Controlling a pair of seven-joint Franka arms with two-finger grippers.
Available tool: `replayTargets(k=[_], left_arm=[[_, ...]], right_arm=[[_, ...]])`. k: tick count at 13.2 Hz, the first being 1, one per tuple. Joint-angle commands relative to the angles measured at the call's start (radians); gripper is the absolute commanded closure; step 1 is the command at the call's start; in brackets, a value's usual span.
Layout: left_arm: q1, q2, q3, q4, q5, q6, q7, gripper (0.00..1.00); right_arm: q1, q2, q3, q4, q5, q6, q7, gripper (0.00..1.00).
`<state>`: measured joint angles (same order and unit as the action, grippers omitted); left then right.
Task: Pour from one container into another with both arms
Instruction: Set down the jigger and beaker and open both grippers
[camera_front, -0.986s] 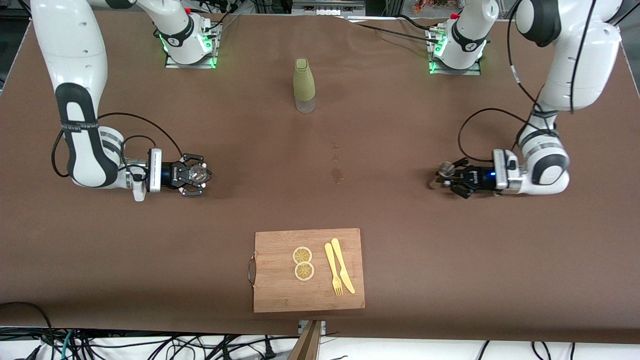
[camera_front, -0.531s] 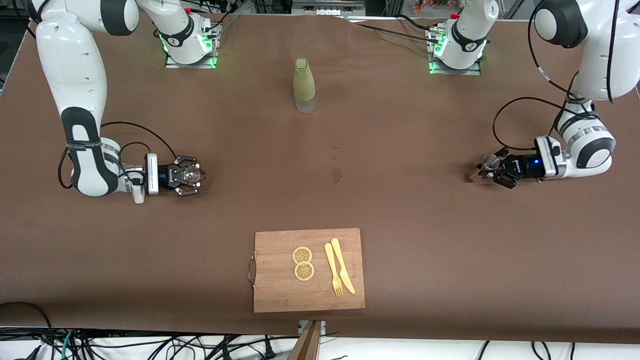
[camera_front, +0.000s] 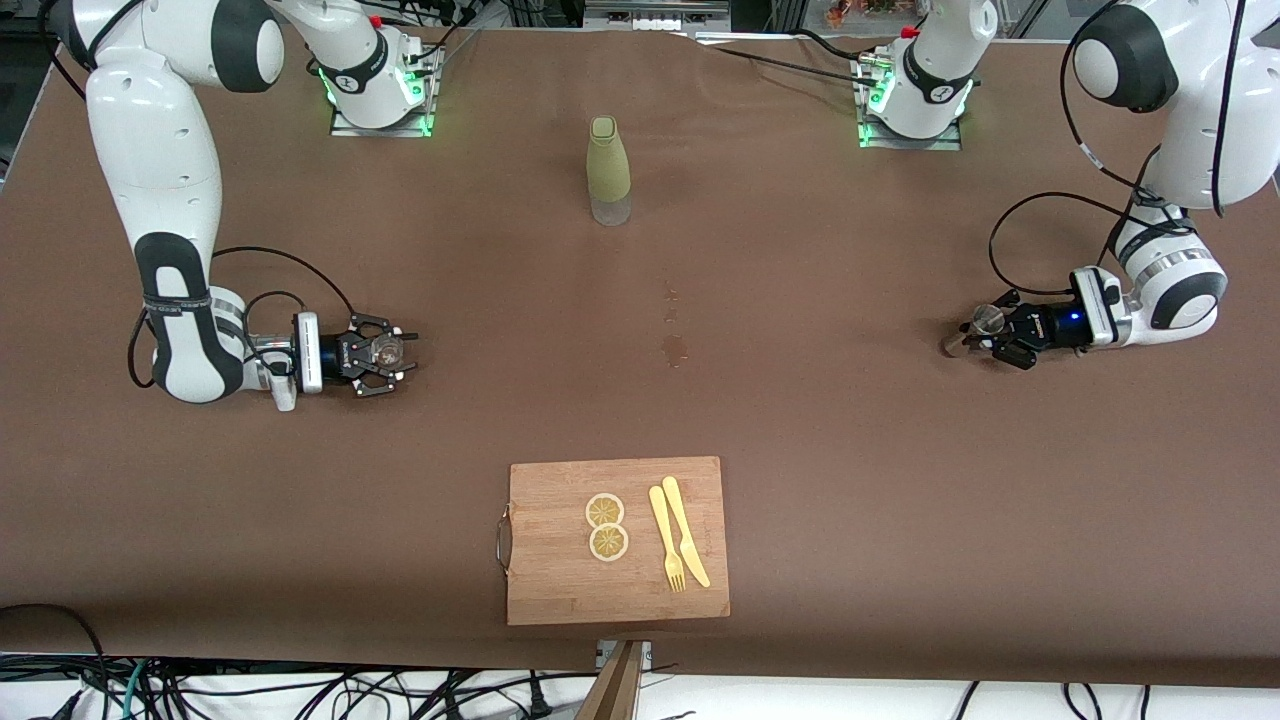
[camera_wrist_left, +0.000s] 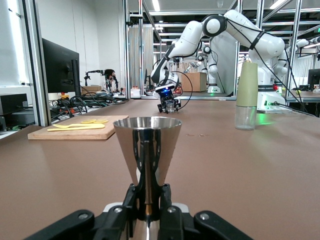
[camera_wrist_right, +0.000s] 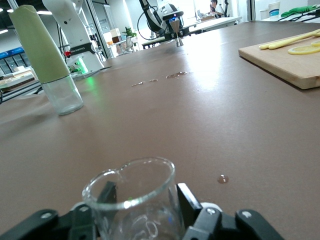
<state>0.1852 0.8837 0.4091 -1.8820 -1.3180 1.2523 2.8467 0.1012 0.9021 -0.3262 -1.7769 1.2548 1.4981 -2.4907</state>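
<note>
My right gripper hangs low over the table toward the right arm's end, opening around a clear glass beaker. In the right wrist view the beaker stands upright between the black fingers and looks empty. Toward the left arm's end, my left gripper is shut on a shiny metal jigger. The left wrist view shows the jigger's cone upright, with the fingers pinching its narrow waist. Each wrist view shows the other arm far off.
An olive-sleeved bottle with a clear base stands mid-table near the arm bases. Small wet spots mark the brown tabletop at the middle. Near the front camera lies a wooden cutting board with two lemon slices and a yellow fork and knife.
The left gripper has carried the jigger a good way toward the left arm's end of the table. The right gripper with the beaker has drawn back slightly toward its own end.
</note>
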Motion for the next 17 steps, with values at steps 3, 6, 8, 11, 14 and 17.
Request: replayTargets(k=[3,6,8,11,14,17], left_arm=[[0.003,0.058,0.011,0.006,0.025,-0.025,0.355,1.00],[0.003,0.083,0.011,0.027,0.026,-0.019,0.355,0.99],[0.003,0.093,0.011,0.040,0.023,0.008,0.352,0.76],[0.003,0.084,0.011,0.093,0.022,0.085,0.285,0.00],[0.003,0.074,0.017,0.226,0.107,0.171,0.072,0.00],[0.002,0.054,0.017,0.349,0.314,0.248,-0.194,0.00]], right_arm=[[-0.057,0.006,0.003,0.028,-0.055,-0.027,0.016,0.00],[-0.077,-0.020,-0.025,0.028,-0.121,-0.067,0.056,0.00],[-0.071,-0.032,-0.072,0.030,-0.153,-0.126,0.079,0.00],[-0.069,-0.098,-0.125,0.071,-0.276,-0.166,0.203,0.00],[-0.064,-0.117,-0.175,0.155,-0.343,-0.272,0.335,0.00],[-0.063,-0.134,-0.194,0.250,-0.360,-0.347,0.514,0.00]])
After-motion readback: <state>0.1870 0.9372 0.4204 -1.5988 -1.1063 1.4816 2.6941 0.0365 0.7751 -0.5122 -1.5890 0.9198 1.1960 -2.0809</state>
